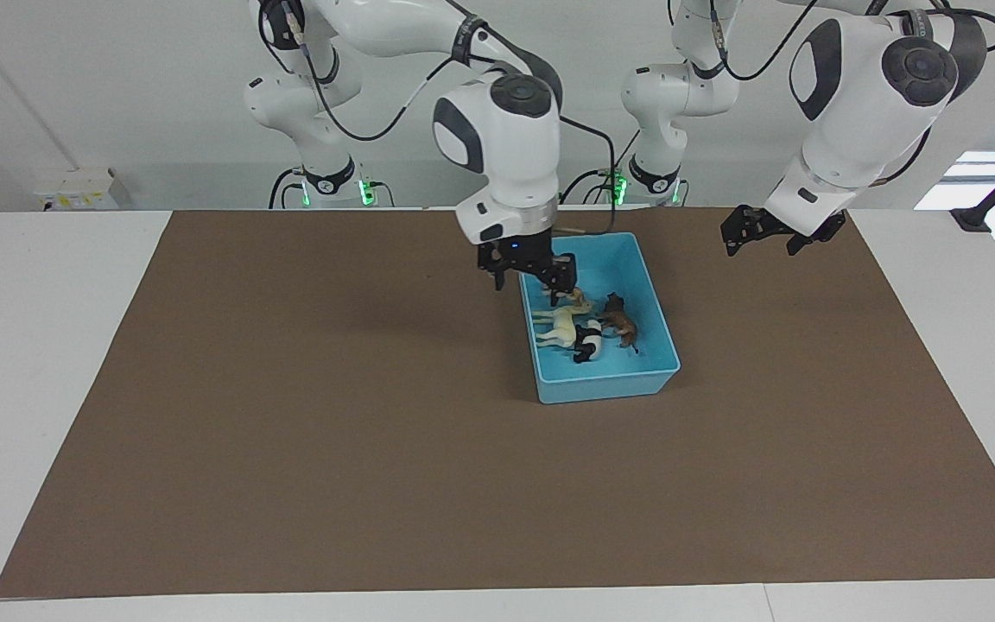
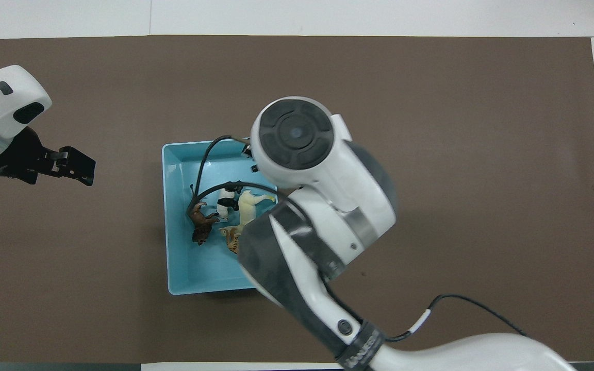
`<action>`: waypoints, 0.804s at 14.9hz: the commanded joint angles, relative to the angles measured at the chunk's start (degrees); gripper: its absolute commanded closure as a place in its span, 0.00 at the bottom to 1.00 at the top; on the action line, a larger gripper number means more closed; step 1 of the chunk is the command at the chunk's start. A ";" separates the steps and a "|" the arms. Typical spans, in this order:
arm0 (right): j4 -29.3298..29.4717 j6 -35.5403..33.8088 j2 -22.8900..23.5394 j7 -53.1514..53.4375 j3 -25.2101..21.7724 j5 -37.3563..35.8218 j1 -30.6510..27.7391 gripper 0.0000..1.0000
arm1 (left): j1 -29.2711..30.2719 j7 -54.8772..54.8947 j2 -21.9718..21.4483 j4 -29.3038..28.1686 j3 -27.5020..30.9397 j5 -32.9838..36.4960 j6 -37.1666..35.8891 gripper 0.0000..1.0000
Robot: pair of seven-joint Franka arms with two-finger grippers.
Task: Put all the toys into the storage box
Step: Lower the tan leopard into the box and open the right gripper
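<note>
You have the rectangular light blue plastic storage box (image 1: 627, 381) on the brown table mat (image 1: 290, 415), toward the left arm's end from the mat's middle. All four small plastic animal figurines lie inside it, bunched in its middle. Taking 12 o'clock as the way toward the robots in the facing view: the cream long-necked figurine (image 1: 560, 326) lies on its side at about 9 o'clock of the cluster, the black-and-white panda (image 1: 587, 340) just beside it at 6 o'clock, the brown figurine (image 1: 622, 324) at 3 o'clock, and the orange-tan striped figurine (image 2: 232, 238) at 12 o'clock.

Right gripper (image 1: 533, 277) hangs over the box wall on the right arm's side, fingers spread apart, grasping nothing. Left gripper (image 1: 758, 233) waits over bare mat near the left arm's base, released and empty.

In the overhead view the right arm's wrist covers the box corner, part of the striped figurine and the right gripper itself. In the facing view that gripper hides most of the striped figurine.
</note>
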 commanded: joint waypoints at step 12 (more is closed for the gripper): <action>-0.74 -15.59 -9.29 -56.11 0.83 -1.19 -36.08 0.00 | 0.15 -0.14 -2.22 -0.67 0.17 0.89 0.38 0.00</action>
